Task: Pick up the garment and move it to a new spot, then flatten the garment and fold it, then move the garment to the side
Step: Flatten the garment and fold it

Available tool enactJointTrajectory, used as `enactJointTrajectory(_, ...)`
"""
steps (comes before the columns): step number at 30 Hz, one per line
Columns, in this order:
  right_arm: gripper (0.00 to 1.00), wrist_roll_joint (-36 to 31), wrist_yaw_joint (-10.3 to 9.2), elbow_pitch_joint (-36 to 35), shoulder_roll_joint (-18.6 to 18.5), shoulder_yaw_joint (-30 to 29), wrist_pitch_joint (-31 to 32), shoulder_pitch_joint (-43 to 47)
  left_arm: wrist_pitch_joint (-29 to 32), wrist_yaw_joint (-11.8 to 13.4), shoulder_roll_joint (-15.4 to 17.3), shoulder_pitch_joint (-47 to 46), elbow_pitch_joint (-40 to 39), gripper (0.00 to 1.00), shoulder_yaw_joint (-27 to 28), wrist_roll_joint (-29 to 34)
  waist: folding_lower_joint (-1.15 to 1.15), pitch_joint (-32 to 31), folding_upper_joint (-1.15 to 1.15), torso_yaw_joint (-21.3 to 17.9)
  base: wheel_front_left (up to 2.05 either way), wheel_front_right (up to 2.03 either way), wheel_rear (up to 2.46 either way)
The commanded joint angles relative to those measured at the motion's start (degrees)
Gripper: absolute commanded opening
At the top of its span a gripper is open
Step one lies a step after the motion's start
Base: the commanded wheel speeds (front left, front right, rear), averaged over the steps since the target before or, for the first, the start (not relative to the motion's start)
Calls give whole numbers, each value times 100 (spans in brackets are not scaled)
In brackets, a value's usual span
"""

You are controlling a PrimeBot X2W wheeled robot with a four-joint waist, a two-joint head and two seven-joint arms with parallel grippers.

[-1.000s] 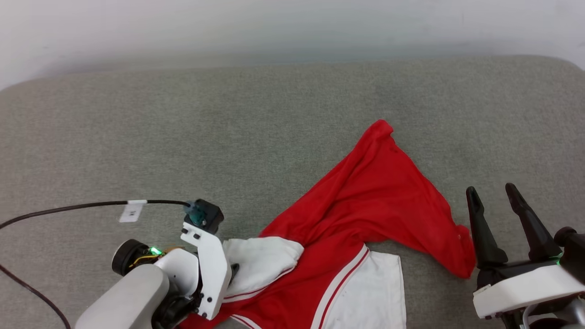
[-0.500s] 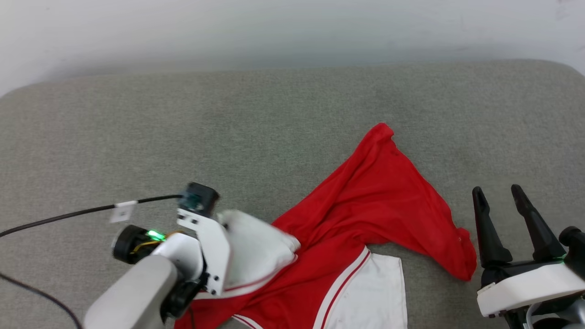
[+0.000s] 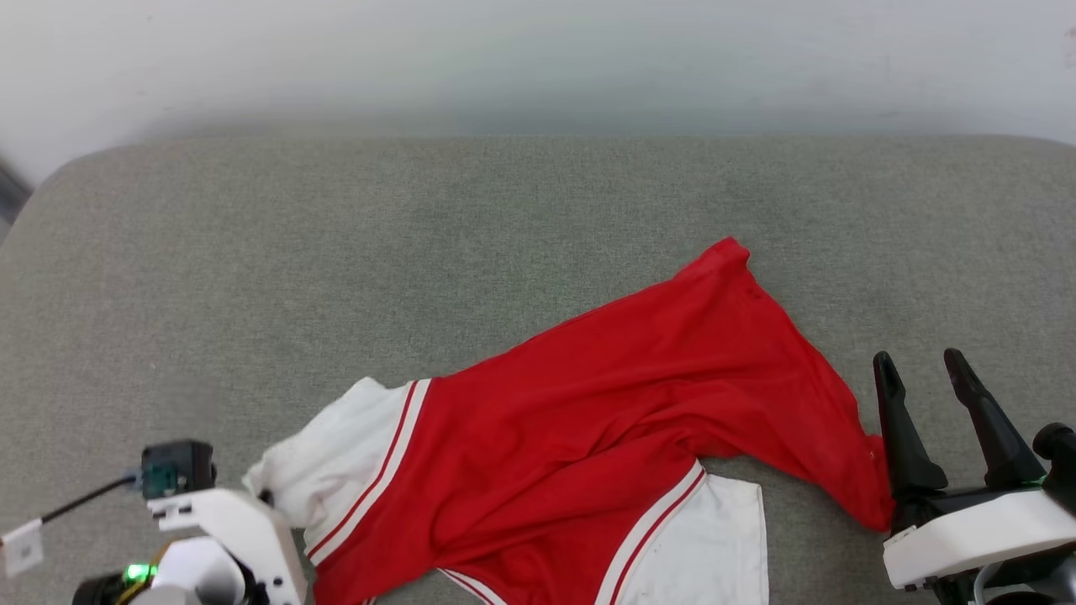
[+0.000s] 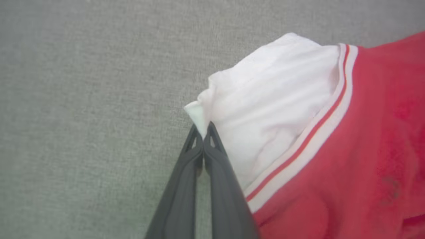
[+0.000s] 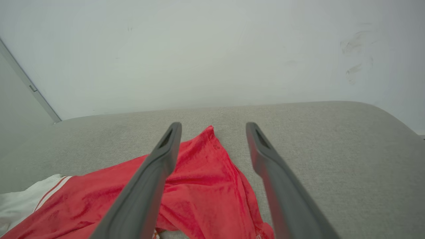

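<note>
I see the garment stretched near-left to far-right; my left gripper pinches its white sleeve, right gripper spread, seemingly just beside its right edge.

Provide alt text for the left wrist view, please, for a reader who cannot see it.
The left gripper is shut on the tip of the white sleeve of a red shirt. Striped trim joins sleeve and body, and the shirt spreads to the right over a grey fabric surface.
</note>
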Motion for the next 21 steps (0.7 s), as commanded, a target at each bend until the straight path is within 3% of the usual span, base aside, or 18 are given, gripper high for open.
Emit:
enactJointTrajectory(1, 100, 37, -2, 7, 11, -5, -12, -14, -42, 11, -41, 154, 56, 0, 47, -90, 0, 30, 0, -5, 0, 0, 0)
enactJointTrajectory(4, 100, 49, -2, 40, 11, -23, -31, -40, -121, -155, -172, 263, 236, 0, 36, -228, 0, 56, 0, 2, 0, 0, 0)
enactJointTrajectory(5, 100, 44, -2, 51, 11, -25, -32, -48, -142, -199, -217, 260, 294, 35, 6, -248, 0, 51, 0, 2, 0, 0, 0)
enactJointTrajectory(6, 100, 32, -2, 60, 11, -23, -31, -55, -186, -225, -287, 235, 347, 85, 14, -290, 0, 35, 0, 3, 0, 0, 0)
enactJointTrajectory(7, 100, 16, -2, 68, 11, -20, -28, -60, -242, -268, -338, 197, 382, 100, 29, -298, 0, 4, 0, -1, 0, 0, 0)
enactJointTrajectory(13, 100, -36, -2, 98, 11, -20, 21, 75, -960, -353, -368, 35, 381, 100, 73, 16, 0, -291, 0, -34, 0, 0, 0)
enactJointTrajectory(21, 100, -26, -2, 112, 11, -27, 87, 262, -2195, -115, -459, 16, -88, 100, 154, 604, 0, -590, 0, -43, 0, 0, 0)
